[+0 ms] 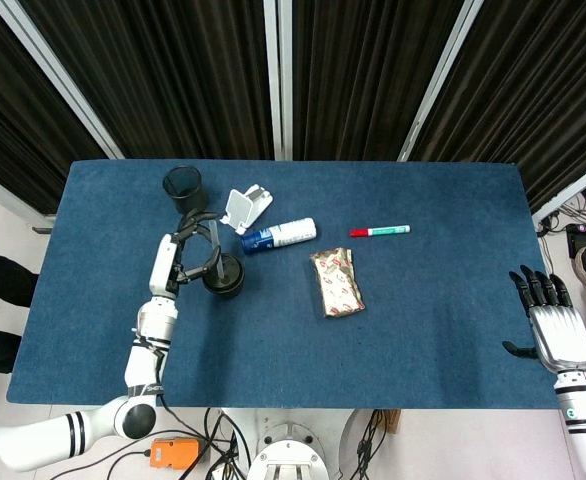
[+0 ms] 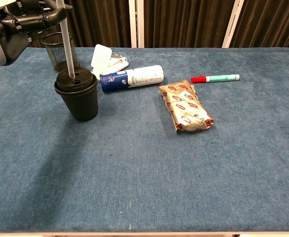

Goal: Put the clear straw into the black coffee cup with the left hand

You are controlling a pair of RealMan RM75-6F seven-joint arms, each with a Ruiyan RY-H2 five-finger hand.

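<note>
Left hand (image 2: 16,22) pinching clear straw (image 2: 66,47) upright, tip at black coffee cup (image 2: 78,95) lid, right hand (image 1: 556,325) empty, fingers spread

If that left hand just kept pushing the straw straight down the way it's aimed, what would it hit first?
Most likely the lid of the black coffee cup. The left hand holds the clear straw nearly upright, tip at the lid's top; whether it is lined up with the hole is unclear.

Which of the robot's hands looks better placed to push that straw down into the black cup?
Its left. The left hand holds the clear straw upright with its tip at the black coffee cup lid. The right hand hovers open at the right table edge.
</note>
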